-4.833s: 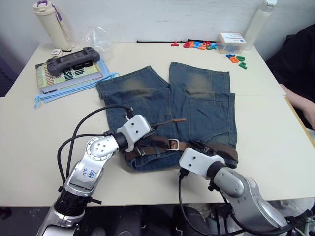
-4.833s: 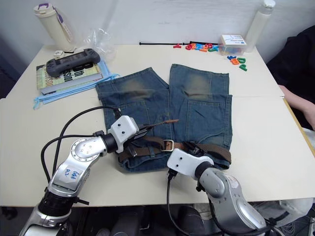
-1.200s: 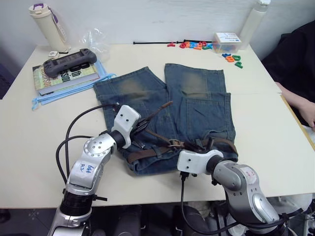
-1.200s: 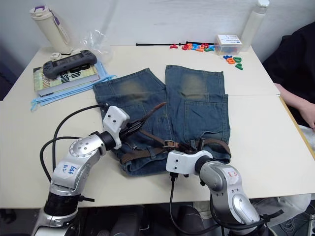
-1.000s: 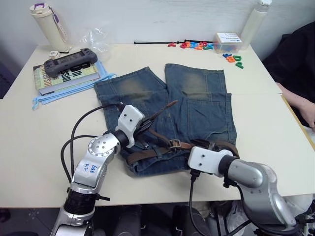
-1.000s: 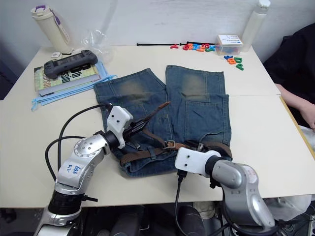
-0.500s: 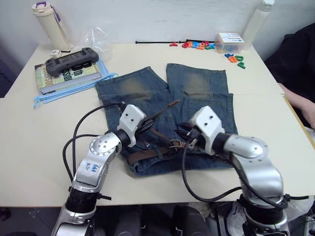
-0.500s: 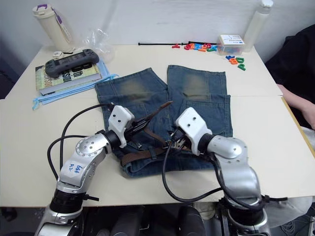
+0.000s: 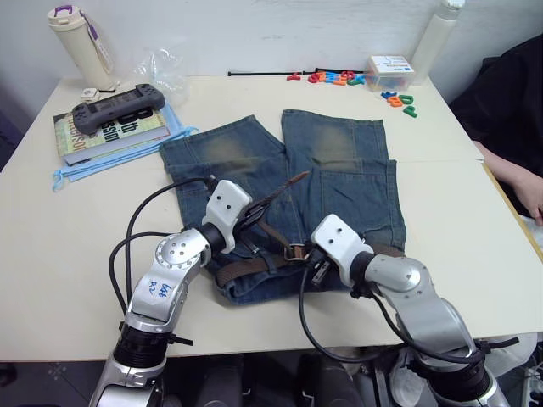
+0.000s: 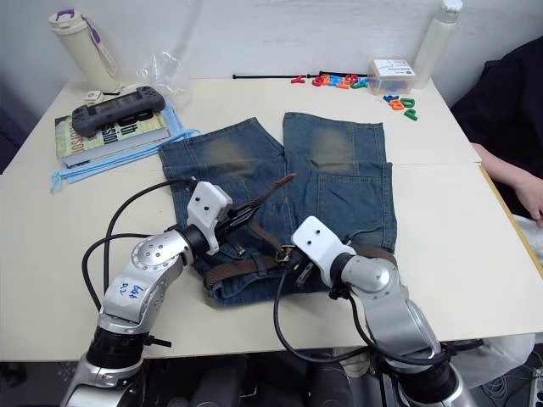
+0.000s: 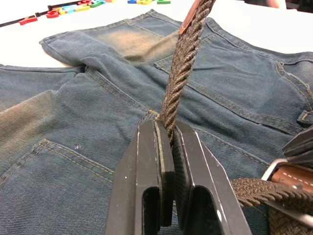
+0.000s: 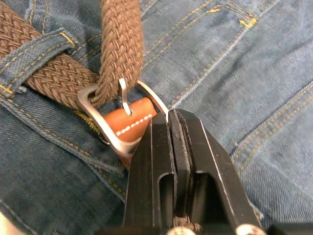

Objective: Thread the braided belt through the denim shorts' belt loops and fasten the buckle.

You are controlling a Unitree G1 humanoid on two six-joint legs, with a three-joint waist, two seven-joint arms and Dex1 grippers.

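Left wrist view: left gripper (image 11: 168, 142) pinching dark brown braided belt (image 11: 182, 73) tight, holding tip raised over blue denim shorts (image 9: 339, 182). Right gripper (image 12: 171, 128) clamping silver metal buckle (image 12: 110, 115) at near waistband. Prong not seated; risk: strap sliding back out, buckle twisting.

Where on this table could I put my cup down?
Bare table lies right of the denim shorts, and left of them in front of the book. The back edge is crowded: magnet letters, bottles, a box.
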